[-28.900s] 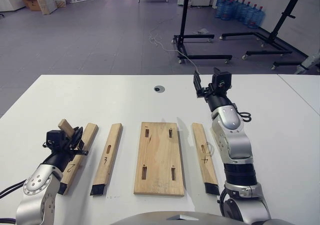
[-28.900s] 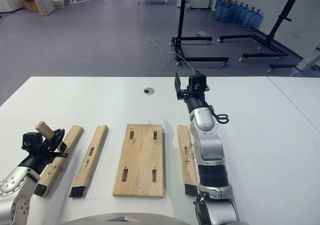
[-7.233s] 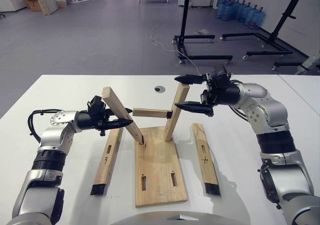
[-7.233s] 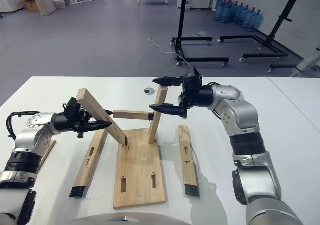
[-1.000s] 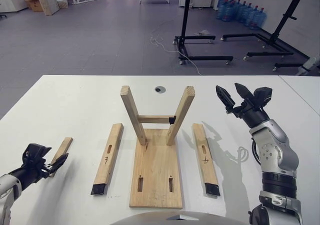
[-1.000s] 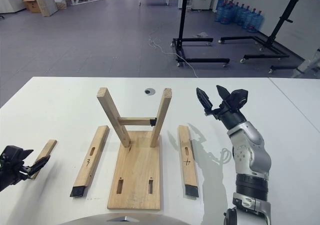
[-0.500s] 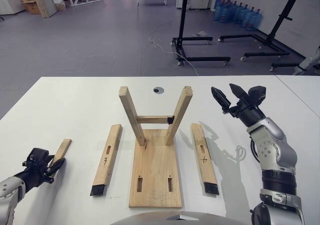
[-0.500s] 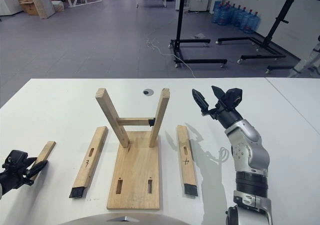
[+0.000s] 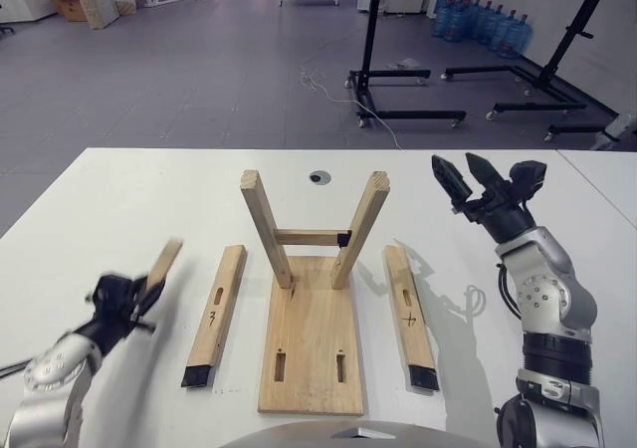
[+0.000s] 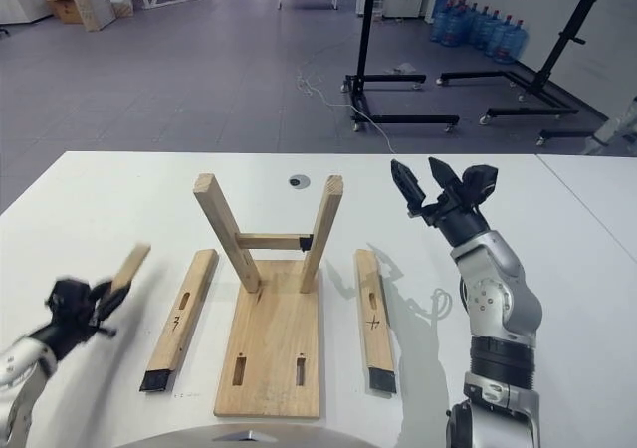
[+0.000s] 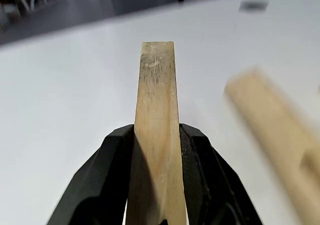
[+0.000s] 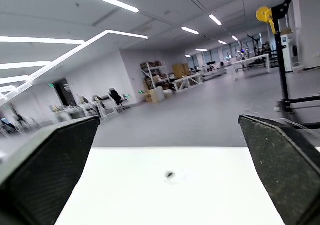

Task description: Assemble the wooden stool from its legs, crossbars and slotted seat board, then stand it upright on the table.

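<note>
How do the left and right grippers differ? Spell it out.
The left gripper is shut on a short crossbar; the right gripper is open and empty. The left gripper sits low near the table's left edge; the right gripper is raised on the right. Both are black.

The gripper (image 11: 156,135) clamps a crossbar (image 11: 156,85) between its two black fingers (image 11: 112,155). Both fingers press flat against the crossbar's opposite sides. The crossbar extends away from the camera and ends in a square-cut, lightly scratched face. A white table (image 11: 65,95) lies beneath it. A leg (image 11: 275,120), blurred, lies on the table beside the crossbar, apart from it. A small dark hole (image 11: 253,5) marks the table's far part.
</note>
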You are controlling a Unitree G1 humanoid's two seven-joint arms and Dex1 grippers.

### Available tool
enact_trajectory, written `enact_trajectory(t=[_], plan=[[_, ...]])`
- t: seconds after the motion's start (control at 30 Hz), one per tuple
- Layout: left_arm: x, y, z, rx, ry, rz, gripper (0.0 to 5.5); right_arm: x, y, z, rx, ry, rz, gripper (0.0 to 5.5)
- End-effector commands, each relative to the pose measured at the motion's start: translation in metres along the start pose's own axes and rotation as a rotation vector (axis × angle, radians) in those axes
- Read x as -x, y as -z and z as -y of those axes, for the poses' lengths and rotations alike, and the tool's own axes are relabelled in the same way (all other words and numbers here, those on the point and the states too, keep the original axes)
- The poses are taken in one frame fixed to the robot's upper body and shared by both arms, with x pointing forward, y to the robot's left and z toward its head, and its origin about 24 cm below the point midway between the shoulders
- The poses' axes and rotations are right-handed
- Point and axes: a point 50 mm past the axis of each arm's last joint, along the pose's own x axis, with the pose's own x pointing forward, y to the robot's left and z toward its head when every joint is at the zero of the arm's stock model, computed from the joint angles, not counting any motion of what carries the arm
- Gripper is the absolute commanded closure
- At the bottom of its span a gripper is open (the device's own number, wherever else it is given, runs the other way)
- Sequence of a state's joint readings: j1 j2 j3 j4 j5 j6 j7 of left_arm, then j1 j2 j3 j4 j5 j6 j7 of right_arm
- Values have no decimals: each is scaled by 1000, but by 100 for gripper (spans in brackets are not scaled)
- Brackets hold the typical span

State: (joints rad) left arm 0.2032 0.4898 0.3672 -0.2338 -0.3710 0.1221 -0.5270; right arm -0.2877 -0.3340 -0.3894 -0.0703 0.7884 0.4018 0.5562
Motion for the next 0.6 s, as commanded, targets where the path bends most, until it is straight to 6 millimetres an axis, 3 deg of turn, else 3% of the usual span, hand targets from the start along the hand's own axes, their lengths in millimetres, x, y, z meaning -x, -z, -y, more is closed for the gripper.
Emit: enact_trajectory(t=[0.03, 0.13, 0.27, 0.37, 0.5, 0.6], plan=[[-2, -66, 9, 25, 74, 341, 423, 18, -13, -19, -266, -188, 42, 37], [-5, -107, 24, -62, 172, 484, 423, 37, -10, -50, -403, -388, -31, 37], [-17, -142, 60, -83, 381, 602, 423, 31, -11, -92, -535, -591, -71, 37], [-15, -124, 81, 95, 542, 542, 423, 33, 1, -111, -584, -658, -154, 37], [-15, -83, 97, 106, 602, 374, 423, 23, 25, -115, -606, -597, -190, 37], [-21, -83, 108, 111, 597, 421, 423, 13, 45, -123, -630, -579, -208, 37]])
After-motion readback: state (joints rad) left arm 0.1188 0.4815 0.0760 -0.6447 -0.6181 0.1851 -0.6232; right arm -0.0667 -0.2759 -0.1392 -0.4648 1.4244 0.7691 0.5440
